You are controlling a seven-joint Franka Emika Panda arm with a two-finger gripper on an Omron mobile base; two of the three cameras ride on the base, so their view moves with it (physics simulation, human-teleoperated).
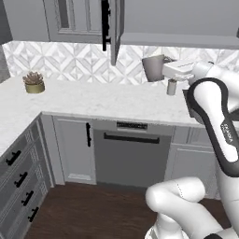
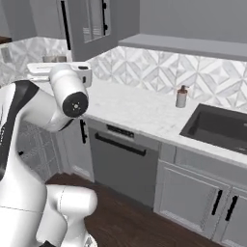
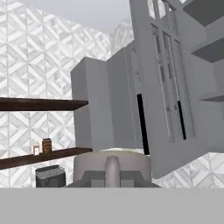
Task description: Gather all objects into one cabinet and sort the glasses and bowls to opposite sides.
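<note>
The grey-taupe mug sat right at the bottom of the hand view, its handle facing the camera, clamped in the gripper. Behind it the cabinet stood open, the door swung out with its long black bar handle. Off left, two dark wooden shelves, with small jars on the lower one and a toaster underneath.

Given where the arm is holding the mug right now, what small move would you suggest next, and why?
Probably carry the grey-taupe handled mug a little further up toward the open grey wall cabinet. The claw is shut on the mug and holds it above the white marble counter, below and right of the cabinet's open door with the black bar handle, so it is not yet at shelf height.
</note>
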